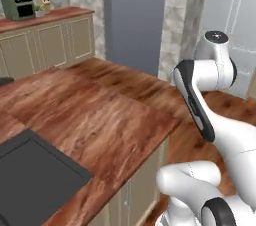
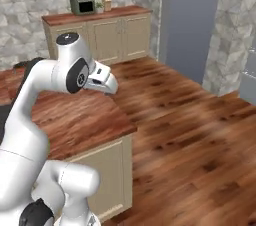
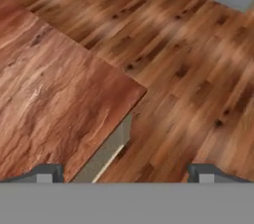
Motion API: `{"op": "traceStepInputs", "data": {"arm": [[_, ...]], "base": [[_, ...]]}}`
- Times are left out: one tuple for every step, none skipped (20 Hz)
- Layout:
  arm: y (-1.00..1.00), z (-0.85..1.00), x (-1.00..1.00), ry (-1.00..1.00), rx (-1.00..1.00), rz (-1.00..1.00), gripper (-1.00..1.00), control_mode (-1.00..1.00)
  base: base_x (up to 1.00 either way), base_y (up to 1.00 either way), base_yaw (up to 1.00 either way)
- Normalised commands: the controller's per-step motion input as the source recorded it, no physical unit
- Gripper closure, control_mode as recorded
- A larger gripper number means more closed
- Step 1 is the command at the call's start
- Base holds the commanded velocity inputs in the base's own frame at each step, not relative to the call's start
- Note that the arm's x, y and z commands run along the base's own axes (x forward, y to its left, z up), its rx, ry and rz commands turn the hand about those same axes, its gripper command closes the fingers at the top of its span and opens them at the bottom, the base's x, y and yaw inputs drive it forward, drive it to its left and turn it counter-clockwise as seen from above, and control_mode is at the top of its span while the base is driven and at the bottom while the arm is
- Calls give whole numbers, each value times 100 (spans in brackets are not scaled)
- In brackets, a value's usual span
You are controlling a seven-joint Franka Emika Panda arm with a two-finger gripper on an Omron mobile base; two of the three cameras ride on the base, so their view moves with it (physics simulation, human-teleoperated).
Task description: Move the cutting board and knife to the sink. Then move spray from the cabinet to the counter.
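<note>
Spread wide and empty at the hand [image 3: 126, 174], nothing between the 2 tips, poised above the outer corner of the surface [image 3: 49, 94]. Straight below: bare wood grain on one side, a sharp drop over the beige cabinet door [image 3: 106, 153] to the floor [image 3: 188, 69] on the other.

Cannot tell from here where the cutting board and knife lie; same for the spray. Worth noting a dark shape at the far left rim of the surface [image 1: 5, 81], too cut off to name.

Judged from the task alone: expect the cutting board to be stiff, flat and fairly weighty, lying flush, so little to pinch from above. Best taken across a long edge, or slid to an overhang first. Expect the knife to be light, thin and slick along the blade; better to clamp across the handle, jaws set crosswise to it.

Close on the arm's left, level with the surface, a flat dark panel with square edges.

Plenty of open room across the middle of the surface for sweeping the arm. Beyond the corner, open floor for the base. Farther back, a second cabinet run [image 1: 50, 45] against the stone wall, carrying a green-grey appliance [image 1: 17, 4], well apart from the arm.
</note>
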Motion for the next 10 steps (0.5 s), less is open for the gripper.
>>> {"op": "traceStepInputs", "data": {"arm": [[0,0,0,0,0,0,-100,100],[0,0,0,0,0,0,-100,100],[0,0,0,0,0,0,-100,100],[0,0,0,0,0,0,-100,100],[0,0,0,0,0,0,-100,100],[0,0,0,0,0,0,-100,100],[0,0,0,0,0,0,-100,100],[0,0,0,0,0,0,-100,100],[0,0,0,0,0,0,-100,100],[0,0,0,0,0,0,-100,100]], "base": [[0,0,-100],[0,0,-100],[0,0,-100],[0,0,-99],[0,0,-98],[0,-4,-96],[0,-11,-94],[0,-16,-88],[0,-17,-86],[0,-19,-86]]}}
